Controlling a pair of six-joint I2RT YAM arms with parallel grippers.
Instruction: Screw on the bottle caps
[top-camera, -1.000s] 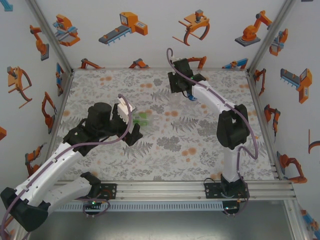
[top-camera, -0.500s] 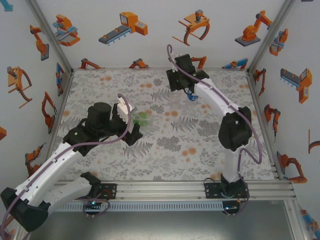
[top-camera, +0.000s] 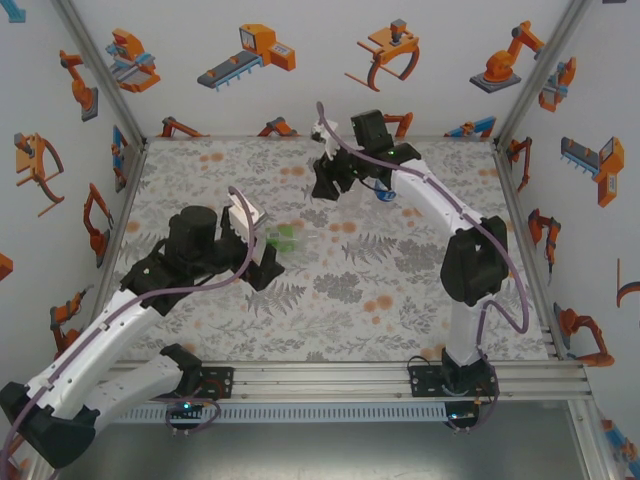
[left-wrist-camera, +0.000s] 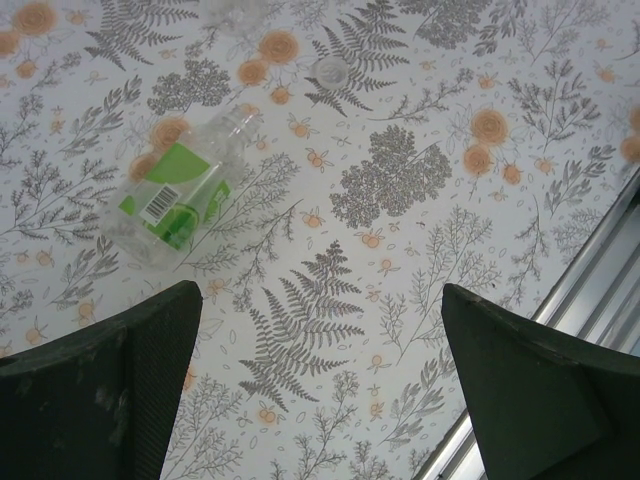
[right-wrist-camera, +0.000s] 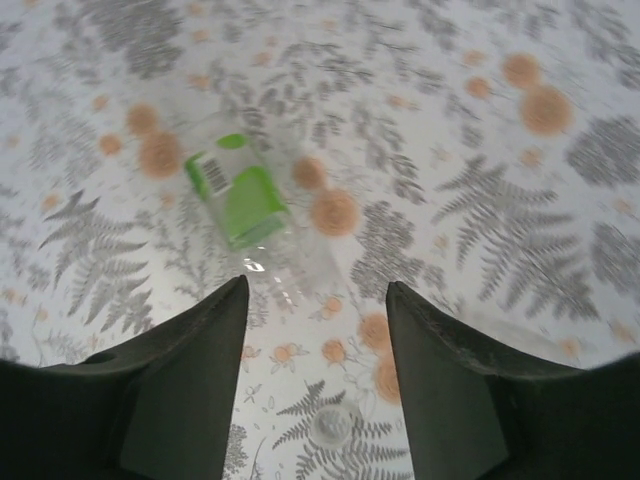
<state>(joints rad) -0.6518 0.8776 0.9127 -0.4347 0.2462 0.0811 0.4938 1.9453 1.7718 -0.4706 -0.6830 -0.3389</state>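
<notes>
Top view, left pincer (top-camera: 262, 238): you are holding it spread wide and empty, just beside the green-labelled bottle (top-camera: 285, 240), which is lying on its side in the middle of the worktop (top-camera: 420, 300).
Top view, right pincer (top-camera: 330, 180): it is hanging over the far part of the worktop, well apart from that bottle. Its jaw gap is too small to judge from here.
Left wrist view, left pincer (left-wrist-camera: 318, 295): its jaws are standing far apart with nothing but bare worktop between them.
Left wrist view, green-labelled bottle (left-wrist-camera: 175, 195): it is lying flat with its neck open and no cap on.
Left wrist view, bottle cap (left-wrist-camera: 330, 70): it is sitting loose on the worktop, near the bottle's neck but apart from it.
Left wrist view, clear bottle (left-wrist-camera: 235, 12): the upper edge is cutting it off, so you cannot tell whether it is capped.
Right wrist view, right pincer (right-wrist-camera: 317, 285): it is standing partly open and gripping nothing.
Right wrist view, bottle cap (right-wrist-camera: 332, 425): it is lying untouched on the worktop under the gap between the jaws, with the green-labelled bottle (right-wrist-camera: 245, 205) lying beyond.
Progress: by these views you are looking at an early stage. The green-labelled bottle is lying uncapped with its cap loose, and neither one is being held or stood up yet.
</notes>
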